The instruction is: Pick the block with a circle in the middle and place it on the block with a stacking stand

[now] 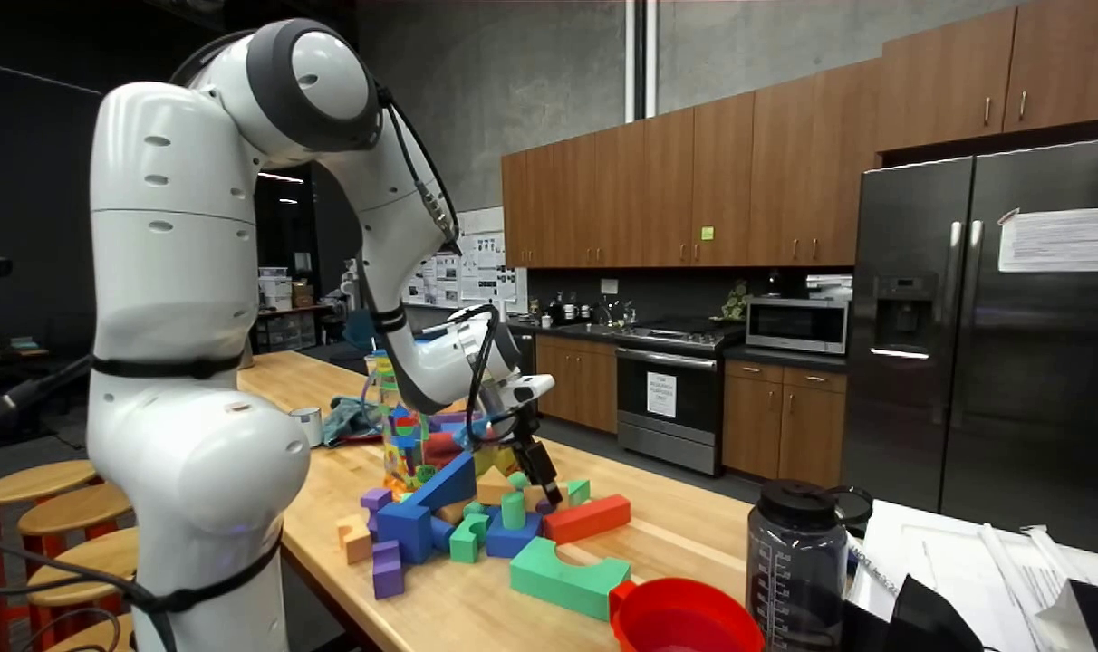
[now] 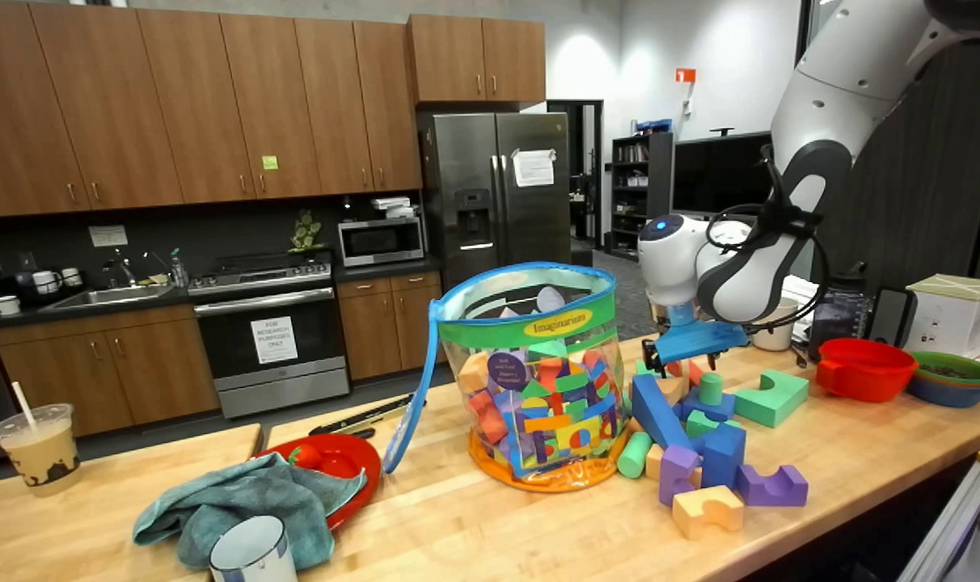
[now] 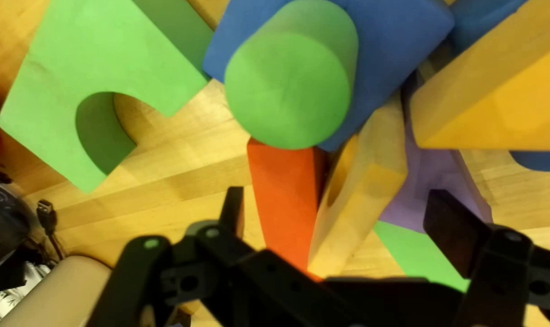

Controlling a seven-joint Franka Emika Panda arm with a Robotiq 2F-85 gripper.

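Observation:
In the wrist view, a yellow block with a round hole in its middle [image 3: 359, 200] stands tilted against a long red block [image 3: 284, 200]. My gripper [image 3: 338, 206] is open and empty, one finger left of the red block, the other over a purple block [image 3: 415, 181]. In both exterior views the gripper [image 1: 540, 471] [image 2: 684, 360] hangs low over the pile, pointing down. A green cylinder [image 3: 291, 91] stands upright on a blue block [image 3: 393, 45]; both also show in an exterior view [image 2: 710, 388]. No tall toy tower with a flat green top shows; it is hidden or out of view.
A tall clear bag of blocks [image 2: 538, 388] stands beside the pile. A green arch block [image 1: 572, 580], a blue wedge [image 2: 656, 408] and a yellow wedge [image 3: 506, 109] lie close around. A red bowl [image 2: 862, 372] and a dark bottle [image 1: 795, 570] stand further off.

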